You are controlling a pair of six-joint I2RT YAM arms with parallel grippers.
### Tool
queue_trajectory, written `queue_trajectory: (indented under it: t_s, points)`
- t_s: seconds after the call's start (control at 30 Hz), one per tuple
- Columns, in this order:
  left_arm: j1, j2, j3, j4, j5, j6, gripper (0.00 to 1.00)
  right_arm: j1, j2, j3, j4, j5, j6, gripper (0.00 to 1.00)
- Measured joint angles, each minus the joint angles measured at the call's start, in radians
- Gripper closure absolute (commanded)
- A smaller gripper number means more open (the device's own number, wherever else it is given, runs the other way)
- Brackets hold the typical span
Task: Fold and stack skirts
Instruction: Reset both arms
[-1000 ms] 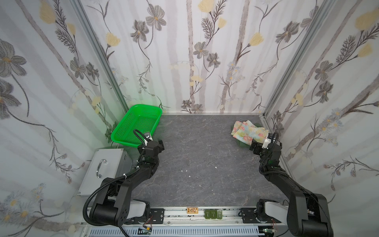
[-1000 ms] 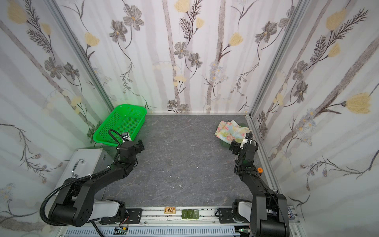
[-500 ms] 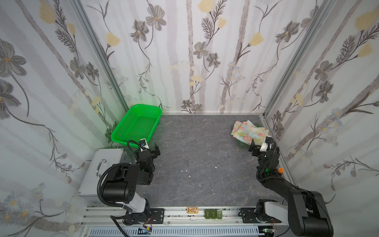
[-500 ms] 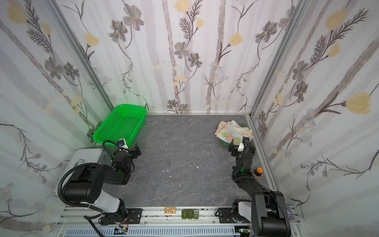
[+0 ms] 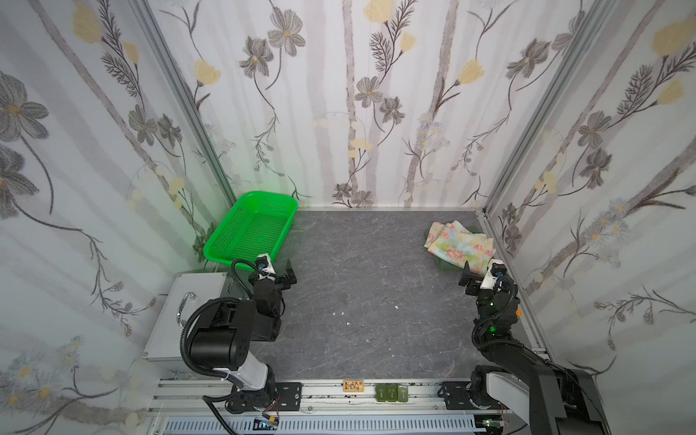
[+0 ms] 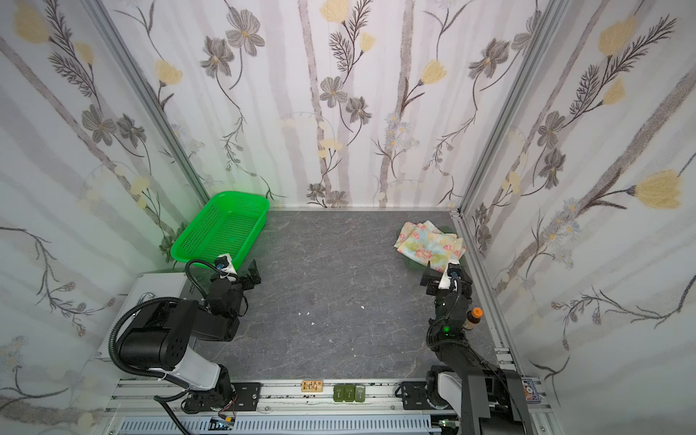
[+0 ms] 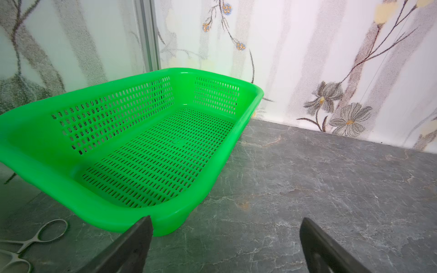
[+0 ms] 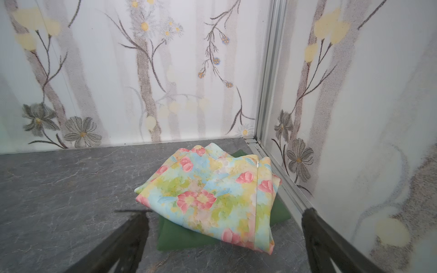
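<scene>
Lying folded, the flowered skirt tops the olive skirt.

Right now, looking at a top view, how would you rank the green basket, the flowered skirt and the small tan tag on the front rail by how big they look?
1. Green basket: largest.
2. Flowered skirt: folded, clearly smaller.
3. Tan tag: by far the smallest.
</scene>
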Motion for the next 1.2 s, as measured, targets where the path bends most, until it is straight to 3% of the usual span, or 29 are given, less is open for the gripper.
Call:
queue_trajectory:
  t_s: [0.13,0.33,0.53,1.2]
  points:
    - [0.0,0.0,0.0,0.0,0.0,0.0,0.0,0.004,0.022,-0.035,0.085,-0.025,0.043,0.0]
    - [0.0,0.0,0.0,0.0,0.0,0.0,0.0,0.068,0.28,-0.023,0.267,-0.033,0.056,0.0]
    - [0.0,0.0,0.0,0.0,0.0,0.0,0.0,0.075,0.293,0.093,0.239,-0.017,0.051,0.0]
    - [0.0,0.001,0.0,0.0,0.0,0.0,0.0,0.076,0.297,0.096,0.204,0.002,0.051,0.0]
